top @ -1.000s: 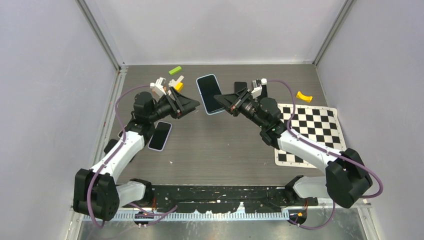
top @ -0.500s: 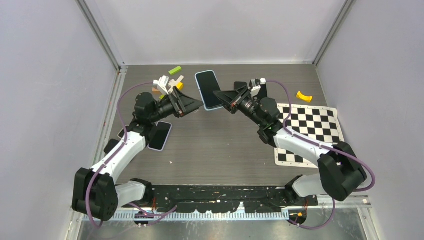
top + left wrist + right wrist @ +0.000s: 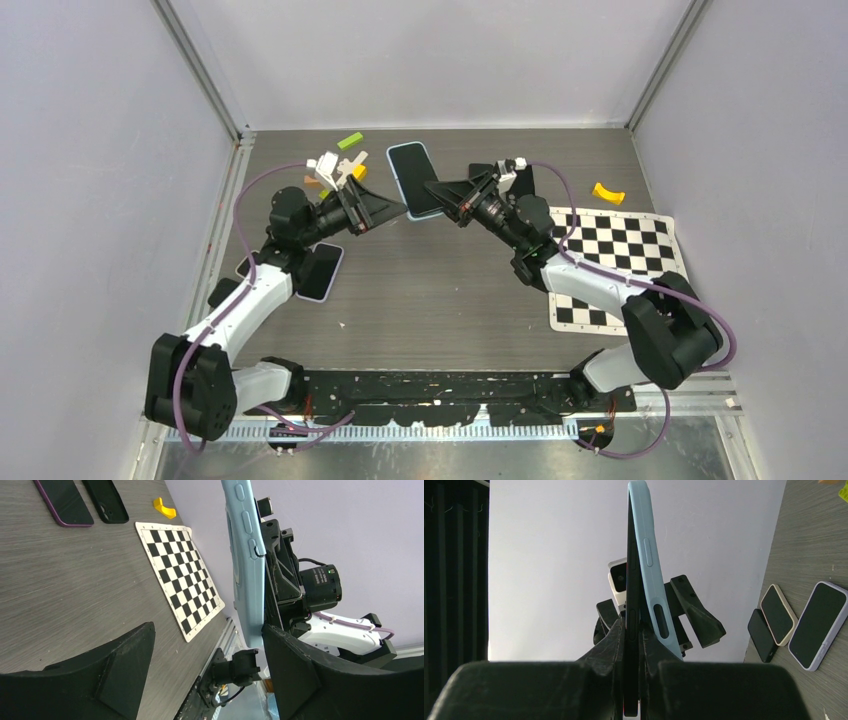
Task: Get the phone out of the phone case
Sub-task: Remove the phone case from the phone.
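Your right tool (image 3: pixel 436 190) clamps the phone (image 3: pixel 413 175), partly out of its blue case (image 3: pixel 651 555), above the tabletop (image 3: pixel 440 290); your left tool (image 3: pixel 396 211) gapes wide beside it.
Lying around: spare phone (image 3: pixel 320 271) by your left arm, checkerboard mat (image 3: pixel 622 252), yellow piece (image 3: pixel 607 192), green block (image 3: pixel 350 141).

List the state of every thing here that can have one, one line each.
phone: partly out of its light blue case, held in the air, screen dark.
right tool: shut on the phone, one finger on each face.
left tool: open, close beside the phone, gripping nothing.
lavender-cased phone: lying flat, screen up and dark.
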Tool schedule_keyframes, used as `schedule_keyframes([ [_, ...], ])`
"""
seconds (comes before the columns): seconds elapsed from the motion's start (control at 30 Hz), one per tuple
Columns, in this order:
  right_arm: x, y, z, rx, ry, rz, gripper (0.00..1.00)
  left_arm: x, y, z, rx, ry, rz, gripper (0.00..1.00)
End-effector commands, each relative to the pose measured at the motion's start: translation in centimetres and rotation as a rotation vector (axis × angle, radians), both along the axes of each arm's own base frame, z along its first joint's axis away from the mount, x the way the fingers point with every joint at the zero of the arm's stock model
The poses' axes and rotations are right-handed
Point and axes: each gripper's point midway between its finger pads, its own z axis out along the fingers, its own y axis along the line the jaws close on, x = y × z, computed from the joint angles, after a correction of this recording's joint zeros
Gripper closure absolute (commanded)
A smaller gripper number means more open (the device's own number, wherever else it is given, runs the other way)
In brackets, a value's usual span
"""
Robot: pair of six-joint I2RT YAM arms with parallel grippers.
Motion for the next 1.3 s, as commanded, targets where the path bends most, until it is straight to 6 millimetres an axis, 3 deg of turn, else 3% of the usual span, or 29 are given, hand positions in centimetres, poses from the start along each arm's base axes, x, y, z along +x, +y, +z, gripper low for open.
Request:
schedule_keyframes([
  [0.0, -1.6, -0.1, 5.8, 0.137, -0.147, 0.047, 0.99, -1.0, -1.0, 0.0, 0.002, -0.075, -0.070, 0.18],
  [0.17, -1.4, -0.1, 5.6, 0.145, -0.141, 0.050, 0.99, -0.7, -0.9, -0.1, 0.009, -0.081, -0.064, 0.17],
  [0.23, -1.5, -0.1, 5.8, 0.152, -0.149, 0.054, 0.99, -0.5, -1.0, -0.5, 0.014, -0.067, -0.059, 0.23],
  [0.53, -1.1, 0.6, 4.1, 0.082, -0.125, 0.056, 0.99, 2.1, -1.0, -1.4, 0.044, -0.046, -0.008, 0.97],
  [0.57, -0.8, 0.7, 3.3, 0.047, -0.112, 0.049, 0.99, 2.5, -0.9, -1.7, 0.055, -0.038, 0.000, 1.00],
  [0.67, -0.2, 0.3, 1.9, -0.051, -0.100, 0.009, 0.99, 4.1, -0.3, -2.8, 0.106, -0.003, 0.054, 1.00],
  [0.7, 0.4, 0.1, 0.3, -0.123, -0.076, -0.020, 0.99, 4.8, 0.0, -3.5, 0.135, 0.016, 0.080, 1.00],
  [0.73, 0.5, -0.3, 0.2, -0.153, -0.082, -0.042, 0.99, 5.7, 0.5, -4.6, 0.176, 0.050, 0.116, 1.00],
  [0.77, 1.2, -0.7, -1.5, -0.237, -0.057, -0.077, 0.99, 6.6, 1.0, -5.8, 0.229, 0.081, 0.157, 1.00],
  [0.8, 1.5, -1.1, -1.5, -0.269, -0.064, -0.107, 0.99, 7.6, 1.3, -7.2, 0.278, 0.116, 0.182, 1.00],
  [0.83, 2.4, -1.9, -3.4, -0.360, -0.035, -0.161, 0.99, 8.4, 1.5, -9.8, 0.330, 0.189, 0.193, 1.00],
  [1.0, 6.5, -4.5, -6.1, -0.564, 0.002, -0.355, 0.99, 12.0, 0.7, -15.6, 0.430, 0.314, 0.157, 1.00],
  [1.03, 7.4, -4.8, -7.7, -0.603, 0.040, -0.363, 0.99, 12.7, 0.5, -16.4, 0.443, 0.327, 0.146, 1.00],
  [1.07, 8.2, -4.8, -7.5, -0.608, 0.040, -0.368, 0.99, 13.1, 0.3, -17.0, 0.458, 0.338, 0.130, 1.00],
  [1.1, 9.4, -5.0, -9.1, -0.630, 0.067, -0.373, 0.99, 14.0, 0.0, -16.9, 0.470, 0.333, 0.120, 1.00],
  [1.13, 10.3, -5.1, -8.8, -0.627, 0.059, -0.382, 0.99, 14.4, -0.1, -17.3, 0.491, 0.337, 0.107, 1.00],
  [1.17, 11.5, -5.6, -10.4, -0.650, 0.091, -0.394, 0.99, 14.8, -0.1, -17.7, 0.505, 0.344, 0.102, 1.00],
  [1.2, 12.4, -5.5, -10.0, -0.642, 0.082, -0.397, 0.99, 15.2, -0.1, -17.9, 0.518, 0.349, 0.098, 1.00],
  [1.27, 14.5, -5.6, -11.2, -0.647, 0.105, -0.378, 0.99, 15.9, -0.2, -18.6, 0.544, 0.368, 0.082, 1.00],
])
